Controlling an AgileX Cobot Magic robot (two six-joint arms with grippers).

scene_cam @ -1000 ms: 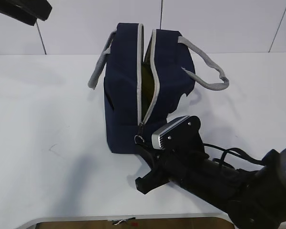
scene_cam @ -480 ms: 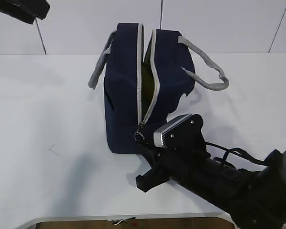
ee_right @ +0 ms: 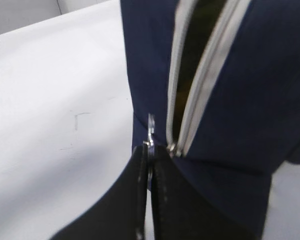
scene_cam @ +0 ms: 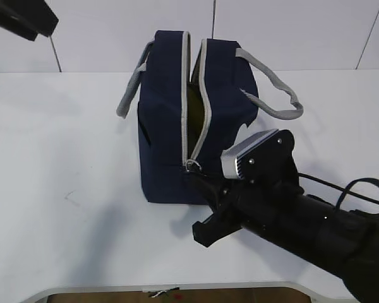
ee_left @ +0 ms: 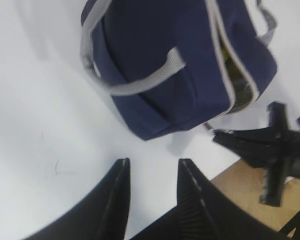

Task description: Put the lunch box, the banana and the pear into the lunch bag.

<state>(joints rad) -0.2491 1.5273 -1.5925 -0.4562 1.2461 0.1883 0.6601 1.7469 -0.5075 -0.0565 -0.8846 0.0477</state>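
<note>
Navy fabric lunch bag point(scene_cam: 188, 120) stands upright on the white bench point(scene_cam: 63, 158), a little toward 12 o'clock of the bench's middle, grey zipper point(scene_cam: 202, 107) parted along the top and down the near face, grey handles point(scene_cam: 271, 88) drooping to either side. Exterior view: right arm reaches in from 4 o'clock, its pincer point(scene_cam: 199, 178) at the foot of the zipper track; fingertips hard to separate from the dark bag there. Right wrist view settles it: right pincer point(ee_right: 149, 152) clenched on the metal ring pull point(ee_right: 151, 131), slider sitting at the bottom of the open track, a dull olive-yellow interior showing through the gap. Left wrist view, taken from high up, gives the bag's far side panel and one handle, plus the left pincer point(ee_left: 152, 192) with fingers apart, grasping nothing, well clear of the bag; in the exterior view only a dark piece of that arm shows at 10 o'clock. Against the frame a second before: right arm's wrist block sits higher and farther toward 3 o'clock, the pull has lifted slightly; bag and zipper gap look the same.
</note>
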